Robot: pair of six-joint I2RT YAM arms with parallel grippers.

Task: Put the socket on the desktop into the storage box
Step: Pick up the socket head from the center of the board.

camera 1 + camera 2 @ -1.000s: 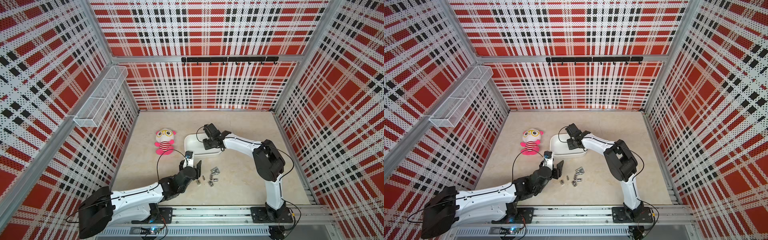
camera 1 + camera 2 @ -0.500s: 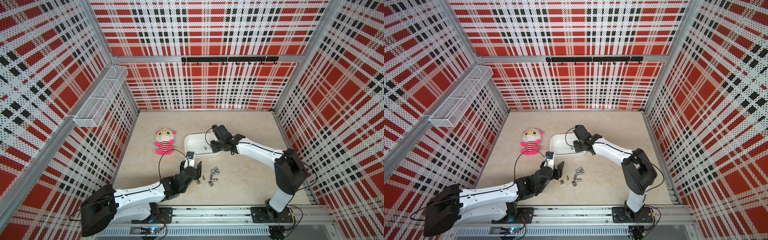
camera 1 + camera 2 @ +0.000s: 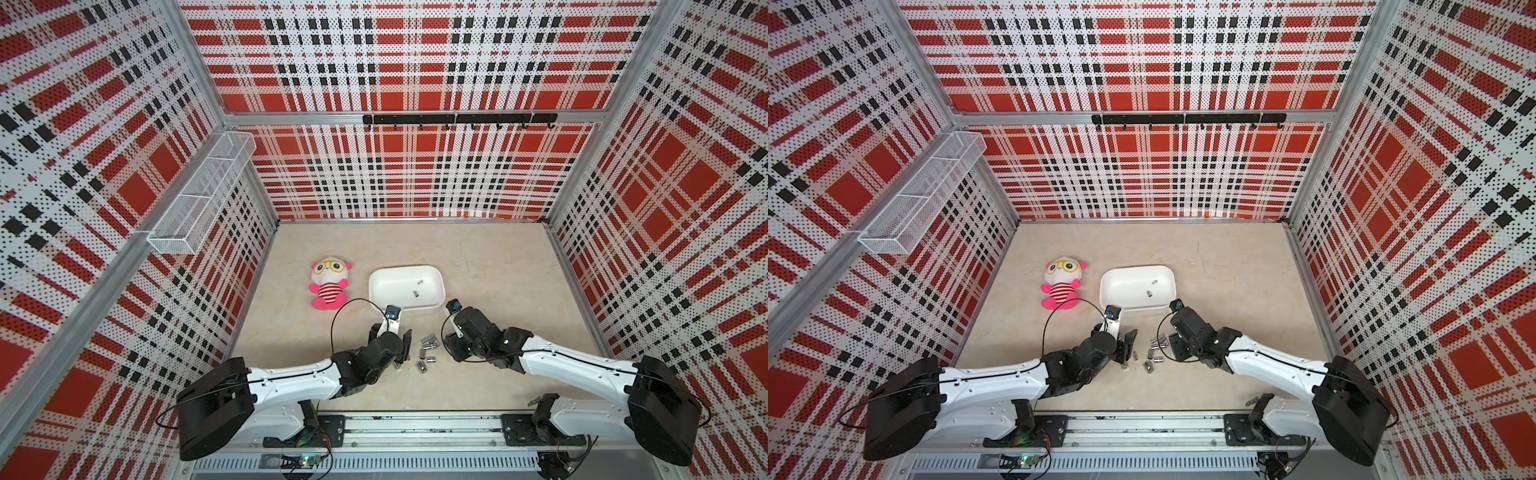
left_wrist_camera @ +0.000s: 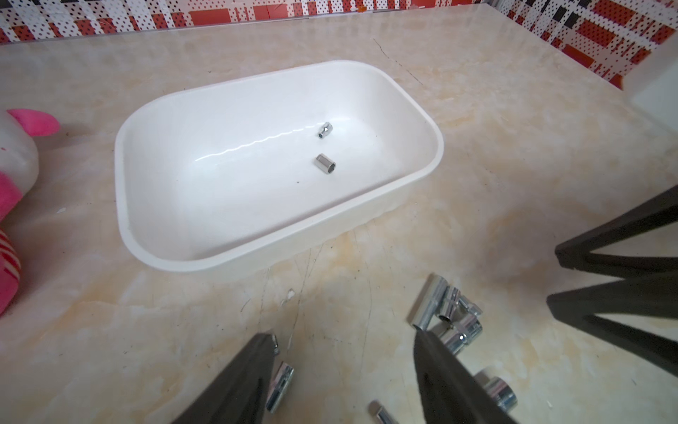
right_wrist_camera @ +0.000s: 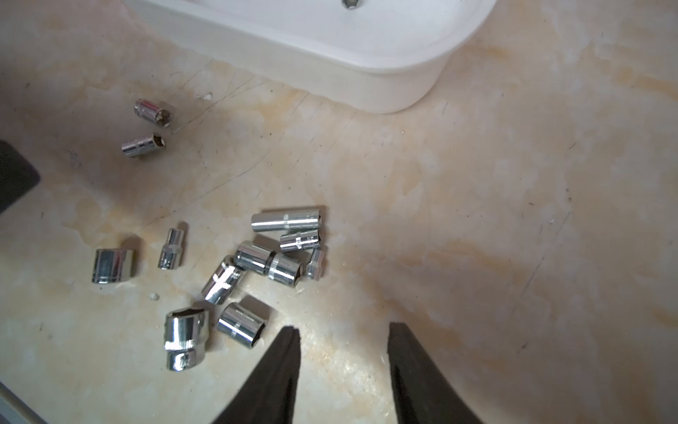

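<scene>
My left hand hangs low at the left edge of the loose sockets. Its fingers are spread with nothing clamped between them. One small socket lies just beside its left finger, and I judge that to be the next one I can close on. My right hand is at the right edge of the same pile, fingers apart and empty, over bare worktop. With a hand on either side I can work the pile from both ends without the arms crossing.

The sockets lie on their sides, some touching in a knot and a few scattered apart to the left. They are round and polished, so I expect them to roll or slip if I pinch off-centre. Some carry stamped marks on their barrels, but the marks are too small and glary to read, and I can make out no brand.

Just beyond the pile sits the storage box, its near wall close to both hands, which keeps each carry short. Two sockets already rest on its floor, so most of the job is ahead.

Left of the box, apart from it, the plush doll lies face up and is no part of this. It shows no writing. Farther off, the wire basket is fixed to the left wall and the black hook rail to the far wall.
</scene>
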